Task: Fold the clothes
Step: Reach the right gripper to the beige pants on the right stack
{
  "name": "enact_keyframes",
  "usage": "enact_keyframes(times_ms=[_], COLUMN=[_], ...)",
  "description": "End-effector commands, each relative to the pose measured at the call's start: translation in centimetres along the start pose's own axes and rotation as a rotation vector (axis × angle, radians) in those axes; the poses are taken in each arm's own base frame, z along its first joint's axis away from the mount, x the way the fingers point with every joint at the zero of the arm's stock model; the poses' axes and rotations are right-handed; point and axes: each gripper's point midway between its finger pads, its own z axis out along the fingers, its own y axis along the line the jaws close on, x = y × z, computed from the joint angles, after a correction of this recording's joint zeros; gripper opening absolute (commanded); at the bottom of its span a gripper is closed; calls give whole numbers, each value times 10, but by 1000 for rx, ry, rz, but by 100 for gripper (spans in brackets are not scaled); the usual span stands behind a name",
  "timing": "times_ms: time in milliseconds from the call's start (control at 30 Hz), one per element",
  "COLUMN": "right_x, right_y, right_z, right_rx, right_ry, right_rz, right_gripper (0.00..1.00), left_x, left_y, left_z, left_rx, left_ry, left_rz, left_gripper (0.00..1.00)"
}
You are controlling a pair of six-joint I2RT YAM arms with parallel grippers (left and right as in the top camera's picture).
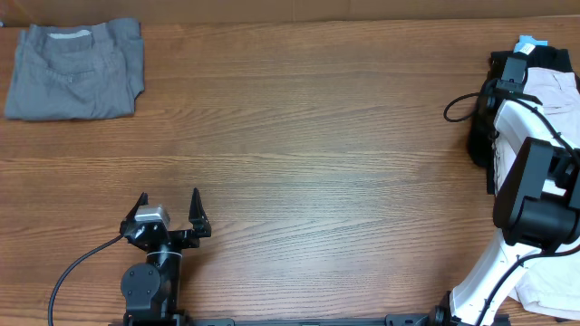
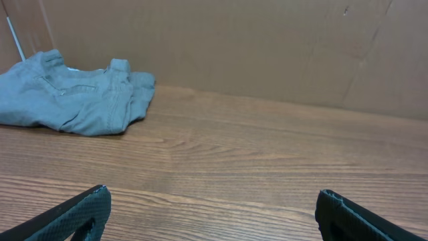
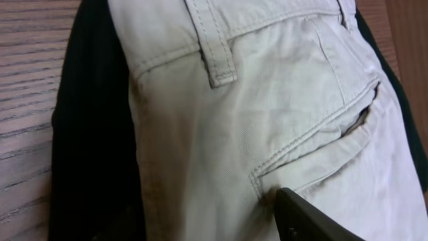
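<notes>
Cream-beige shorts [image 3: 267,100] with belt loop and back pocket fill the right wrist view, lying on a black garment [image 3: 90,147]. One finger of my right gripper [image 3: 214,201] touches the shorts below the pocket seam; the other finger is lost against the black cloth, and the jaws look spread. In the overhead view the shorts [image 1: 555,86] and the black garment with its blue tag [image 1: 530,43] lie at the far right under my right arm. Grey shorts [image 1: 77,71] lie folded at the far left, also in the left wrist view [image 2: 73,100]. My left gripper [image 1: 169,210] is open and empty.
The wooden table [image 1: 308,136] runs between the two piles. A cardboard wall [image 2: 267,47] stands behind the table. More pale cloth [image 1: 544,290] lies at the near right by my right arm's base. A cable [image 1: 82,267] trails from the left arm.
</notes>
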Motion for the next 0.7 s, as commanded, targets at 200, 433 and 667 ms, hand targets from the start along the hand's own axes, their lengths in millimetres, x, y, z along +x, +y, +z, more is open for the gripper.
enact_keyframes(times_ms=[200, 433, 667], right_x=[-18, -15, -15], right_y=[3, 2, 17], right_z=[-9, -8, -8], right_rx=[6, 6, -82], right_ry=[-43, -31, -36], right_rz=[13, 11, 4], right_gripper=[47, 35, 38], left_x=[-1, -1, -1], left_y=[1, 1, 1], left_z=[0, 0, 0], left_rx=[-4, -4, -4], left_ry=[-8, -8, -8], left_rz=[22, 22, 22], left_gripper=[100, 100, 100])
